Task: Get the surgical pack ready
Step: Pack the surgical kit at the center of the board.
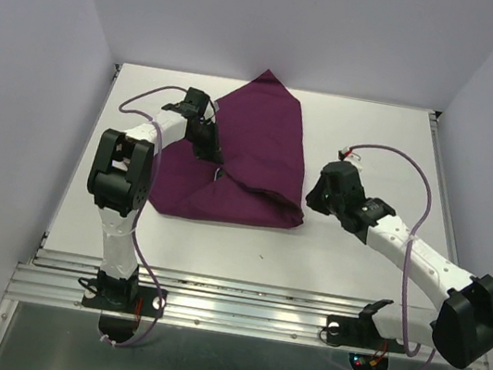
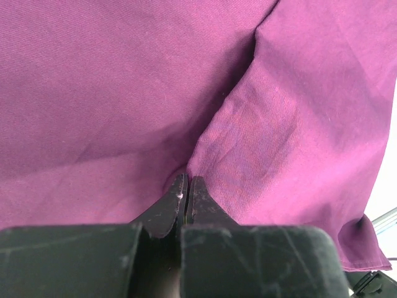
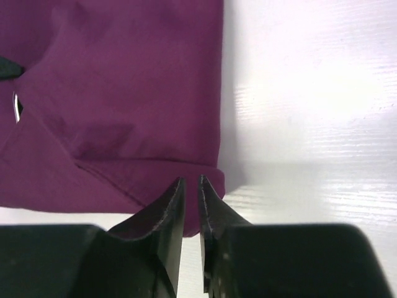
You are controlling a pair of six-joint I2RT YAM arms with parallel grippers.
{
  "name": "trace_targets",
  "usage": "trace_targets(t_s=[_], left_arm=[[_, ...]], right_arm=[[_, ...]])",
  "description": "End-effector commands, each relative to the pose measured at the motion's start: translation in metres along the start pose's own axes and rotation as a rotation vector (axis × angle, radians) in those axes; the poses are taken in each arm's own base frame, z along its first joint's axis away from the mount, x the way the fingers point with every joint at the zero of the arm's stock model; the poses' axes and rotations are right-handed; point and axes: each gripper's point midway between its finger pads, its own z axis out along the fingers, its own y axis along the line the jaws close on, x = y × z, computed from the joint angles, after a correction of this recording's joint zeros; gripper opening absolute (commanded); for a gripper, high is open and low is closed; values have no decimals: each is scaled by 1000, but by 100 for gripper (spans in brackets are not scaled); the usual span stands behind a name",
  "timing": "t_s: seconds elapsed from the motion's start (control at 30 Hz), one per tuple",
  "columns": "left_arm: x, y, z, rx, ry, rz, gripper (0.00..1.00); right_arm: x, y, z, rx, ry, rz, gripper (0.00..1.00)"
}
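The dark purple cloth [image 1: 257,145] lies at the table's middle back, folded over itself into a bundle. My left gripper [image 1: 217,169] rests on the bundle's middle. In the left wrist view it [image 2: 188,179] is shut, pinching a pucker of the cloth [image 2: 124,93] where a fold ends. My right gripper [image 1: 311,201] hovers at the bundle's near right corner. In the right wrist view it [image 3: 191,180] is all but shut, with nothing between the jaws, just above the rolled edge of the cloth [image 3: 124,74]. A small shiny glint [image 3: 15,107] shows beside the left gripper. No tray, gauze pads or instruments are in sight.
Bare white table [image 1: 348,257] surrounds the cloth on the right and front. A metal rail [image 1: 236,310] runs along the near edge by the arm bases. Grey walls close in the back and sides.
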Motion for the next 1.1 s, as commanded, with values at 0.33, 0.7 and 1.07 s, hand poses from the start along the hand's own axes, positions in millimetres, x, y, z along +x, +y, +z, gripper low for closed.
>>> trace_targets(t_s=[0.33, 0.7, 1.07], left_arm=[[-29, -14, -27, 20, -92, 39, 0], [-26, -1, -18, 12, -73, 14, 0], [-28, 0, -14, 15, -72, 2, 0]], right_arm=[[61, 21, 36, -213, 252, -28, 6], [82, -9, 33, -112, 314, -89, 3], [78, 7, 10, -239, 286, -58, 2]])
